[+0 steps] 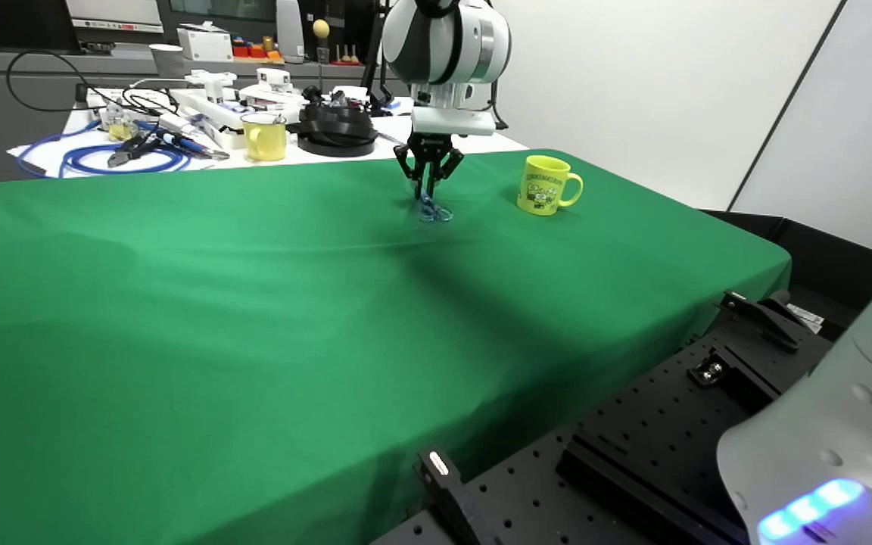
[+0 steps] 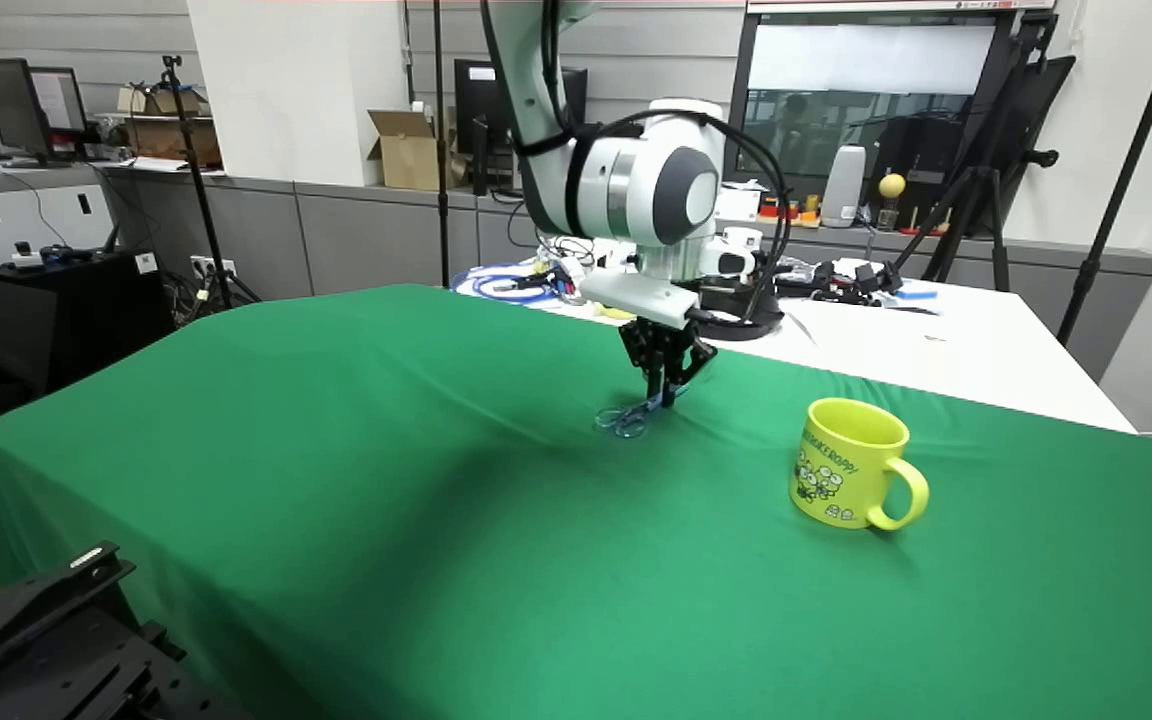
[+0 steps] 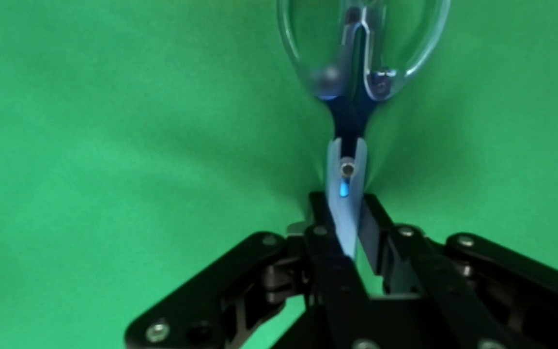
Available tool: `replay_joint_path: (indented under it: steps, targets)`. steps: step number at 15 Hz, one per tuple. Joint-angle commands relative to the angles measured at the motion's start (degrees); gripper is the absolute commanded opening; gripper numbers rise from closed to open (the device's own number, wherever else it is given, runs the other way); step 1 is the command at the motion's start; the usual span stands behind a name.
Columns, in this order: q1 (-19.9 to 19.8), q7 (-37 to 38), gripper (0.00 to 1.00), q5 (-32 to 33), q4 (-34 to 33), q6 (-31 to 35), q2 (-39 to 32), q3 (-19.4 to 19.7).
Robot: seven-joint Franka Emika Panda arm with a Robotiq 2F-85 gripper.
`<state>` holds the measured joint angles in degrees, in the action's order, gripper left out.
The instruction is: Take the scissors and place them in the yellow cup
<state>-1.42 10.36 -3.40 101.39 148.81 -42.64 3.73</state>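
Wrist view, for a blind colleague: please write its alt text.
Black fingers closed on the blade end of blue scissors. The looped handles extend toward the top edge, which cuts them off, over green cloth.

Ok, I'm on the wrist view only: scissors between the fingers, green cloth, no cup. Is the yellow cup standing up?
Observer: Yes, the yellow cup stands upright on the green cloth, mouth up.
Operator: Which side is its handle on?
Observer: In both exterior views, the handle is on the side away from the gripper.
Operator: Any other yellow cup I might confuse it with?
Observer: In an exterior view, a paler yellow cup stands on the white table beyond the green cloth.
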Motion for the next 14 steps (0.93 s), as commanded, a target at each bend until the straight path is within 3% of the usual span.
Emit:
replay_joint_path:
  steps: [1,14]
  targets:
    - [0.33,-0.58,0.05,0.73,-3.39,-4.99,0.56,0.61]
    - [-1.71,-5.17,0.05,3.63,-11.07,-22.46,4.69,2.21]
